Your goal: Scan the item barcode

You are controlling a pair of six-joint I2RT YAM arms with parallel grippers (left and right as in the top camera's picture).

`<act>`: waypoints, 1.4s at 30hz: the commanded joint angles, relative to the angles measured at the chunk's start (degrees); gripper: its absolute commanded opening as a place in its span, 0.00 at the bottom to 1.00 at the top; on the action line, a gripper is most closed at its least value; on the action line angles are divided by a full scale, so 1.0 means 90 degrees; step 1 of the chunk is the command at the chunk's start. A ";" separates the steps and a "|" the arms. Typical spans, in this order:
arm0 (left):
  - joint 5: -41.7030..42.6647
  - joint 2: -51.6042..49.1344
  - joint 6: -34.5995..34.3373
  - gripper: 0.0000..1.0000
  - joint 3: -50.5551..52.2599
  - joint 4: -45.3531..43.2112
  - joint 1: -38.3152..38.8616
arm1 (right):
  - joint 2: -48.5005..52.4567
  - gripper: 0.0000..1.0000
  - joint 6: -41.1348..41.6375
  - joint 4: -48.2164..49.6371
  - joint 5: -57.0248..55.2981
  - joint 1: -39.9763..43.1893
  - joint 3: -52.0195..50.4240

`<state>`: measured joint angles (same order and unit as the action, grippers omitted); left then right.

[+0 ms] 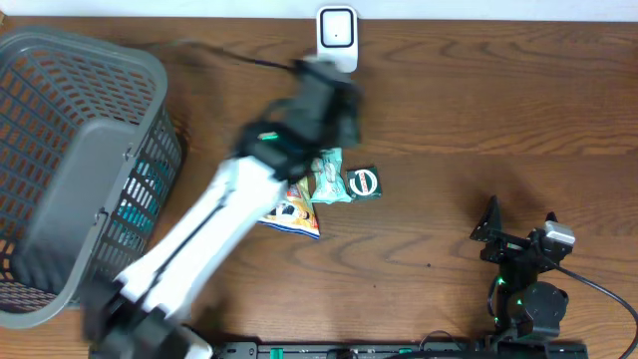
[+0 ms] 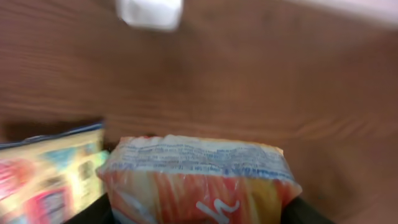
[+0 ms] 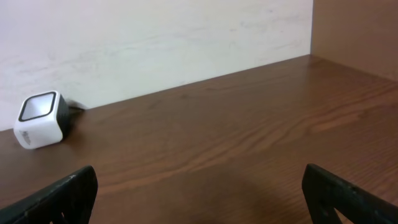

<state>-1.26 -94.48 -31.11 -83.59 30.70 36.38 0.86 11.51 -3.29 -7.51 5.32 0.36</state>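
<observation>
Slippage worries me: left jaws, half-closed, pinch the slick orange packet (image 2: pixel 196 180), whose barcode I can't see. Right jaws gape empty.

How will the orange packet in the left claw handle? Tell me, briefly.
The orange packet looks like thin film with a crimped end seal, so it is probably floppy and crinkly, not stiff. It looks puffed, so it is likely light for its size. Its smooth-looking film may slip or twist in a grip.
</observation>
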 commanded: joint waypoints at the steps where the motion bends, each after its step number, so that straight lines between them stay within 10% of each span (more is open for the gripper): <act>1: -0.0282 -0.1076 0.1263 0.51 0.0000 -0.0493 0.0464 | -0.0012 0.99 0.0027 -0.0024 -0.0034 -0.0053 -0.0005; 17: -0.0250 -0.2878 0.3718 0.53 0.0000 -0.1457 0.1375 | -0.0012 0.99 0.0027 -0.0022 -0.0034 -0.0053 -0.0005; 22: -0.0546 -0.2722 0.4313 0.74 -0.0019 -0.1494 0.1396 | -0.0012 0.99 0.0027 -0.0024 -0.0034 -0.0053 -0.0005; 28: -0.1831 -0.1642 0.4325 0.99 -0.0044 -0.1494 0.1384 | -0.0012 0.99 0.0027 -0.0024 -0.0034 -0.0053 -0.0005; 42: -0.2888 0.2198 0.3755 0.98 -0.0041 -0.0432 -0.0063 | -0.0012 0.99 0.0027 -0.0022 -0.0034 -0.0053 -0.0005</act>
<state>-20.18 -77.71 7.92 -83.64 23.97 40.60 0.86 11.51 -3.27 -7.49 5.32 0.36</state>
